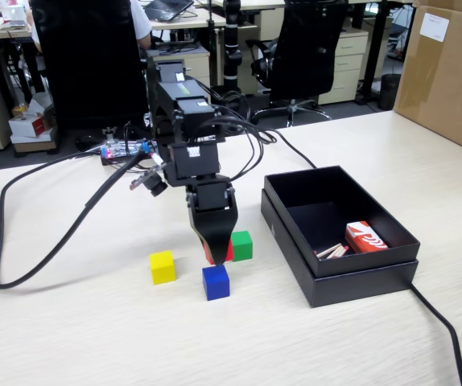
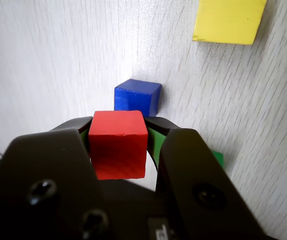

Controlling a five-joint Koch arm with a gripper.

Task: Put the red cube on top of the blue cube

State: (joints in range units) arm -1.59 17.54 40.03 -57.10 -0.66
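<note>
Tool (image 2: 118, 131) clamped on red cube (image 2: 118, 145); blue cube (image 2: 136, 96) just beyond on table (image 2: 48, 60), w/ yellow cube (image 2: 228, 20) further off.

In the fixed view, the red cube (image 1: 229, 253) is held between the jaws of the gripper (image 1: 215, 256), just behind the blue cube (image 1: 215, 282) and right beside the green cube (image 1: 241, 245). The yellow cube (image 1: 162, 267) is seen left of the blue cube on the table (image 1: 94, 338). The box (image 1: 352, 285) is placed to the right, and a carton (image 1: 365, 237) is laid in it.
</note>
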